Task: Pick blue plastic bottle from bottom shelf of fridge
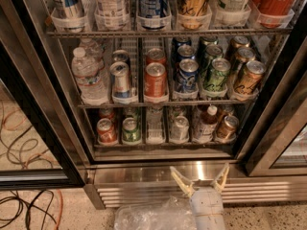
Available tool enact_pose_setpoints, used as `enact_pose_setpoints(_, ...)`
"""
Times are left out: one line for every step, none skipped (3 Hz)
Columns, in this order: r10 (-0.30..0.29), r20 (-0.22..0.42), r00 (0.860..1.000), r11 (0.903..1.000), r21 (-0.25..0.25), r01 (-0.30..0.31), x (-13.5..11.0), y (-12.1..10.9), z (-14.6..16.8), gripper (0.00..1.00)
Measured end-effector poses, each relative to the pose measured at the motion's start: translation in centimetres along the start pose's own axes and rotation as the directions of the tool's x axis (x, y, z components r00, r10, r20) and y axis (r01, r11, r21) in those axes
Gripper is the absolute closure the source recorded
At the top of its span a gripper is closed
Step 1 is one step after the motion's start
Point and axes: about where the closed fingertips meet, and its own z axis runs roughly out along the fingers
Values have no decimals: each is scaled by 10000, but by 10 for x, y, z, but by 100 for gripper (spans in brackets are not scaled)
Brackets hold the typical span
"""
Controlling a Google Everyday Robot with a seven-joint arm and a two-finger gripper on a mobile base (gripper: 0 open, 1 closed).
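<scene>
Claw (200, 177) low in the centre of the camera view, in front of the steel sill of the fridge (134, 172) and just above its louvred grille; its two pale fingers are spread in a V, tips pointing up toward the shelves, nothing between them. Blue plastic bottle (207, 124) lies beyond and above the claw, a touch right of its midline and well apart from it; the bottle stands upright on the bottom shelf (158, 146), long axis vertical, white cap uppermost, pale label facing outward. It sits at the front of its lane, with a silver can (180, 127) just beside it on the left and a bronze can (226, 126) just beside it on the right; the coming move is judged to be a rise and forward reach, with the fingers straddling the bottle's sides without knocking either can.
</scene>
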Motion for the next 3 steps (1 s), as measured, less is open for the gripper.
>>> enact_pose_setpoints(69, 1183, 9929, 9992, 395, -116, 4, -15, 18, 0)
enact_pose_setpoints(-335, 2308, 9724, 9983, 546, 215, -9, -28, 36, 0)
enact_pose_setpoints(-436, 2153, 9756, 9975, 640, 304, -5, -28, 40, 0)
